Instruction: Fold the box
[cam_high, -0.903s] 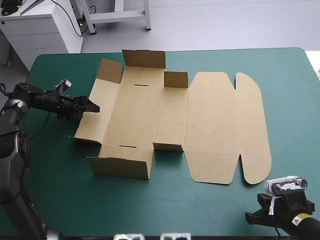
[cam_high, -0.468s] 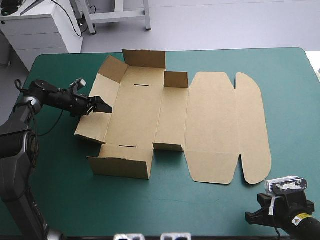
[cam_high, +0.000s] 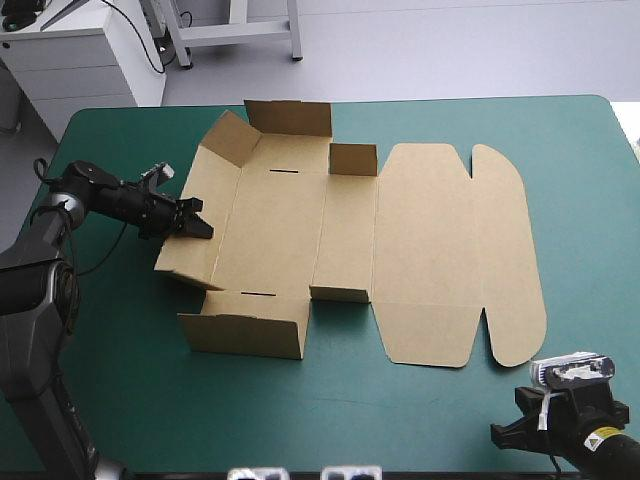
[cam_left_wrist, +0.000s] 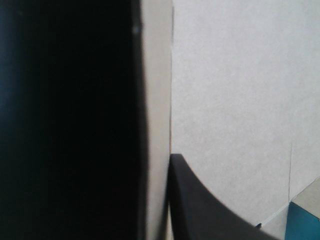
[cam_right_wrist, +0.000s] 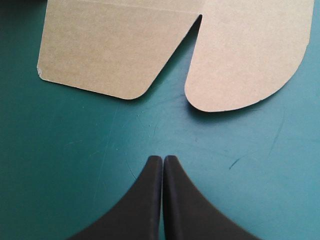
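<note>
Pinches the raised left wall of the brown box (cam_high: 420, 250) with the left gripper (cam_high: 197, 227), black fingers all but together and the board's edge between them; reaches in low from the left side of the teal-green surface (cam_high: 560, 130). Finds the box spread across the middle of the surface: right half flat, its rounded lid flaps toward the right edge; left half with far and near walls standing and the left wall tilted up; two short tabs upright beside the middle panel. Holds the right gripper (cam_right_wrist: 163, 161) at the near right corner, fingers pressed together into one point; sits just near of the box's near edge, apart from it, over bare surface.
</note>
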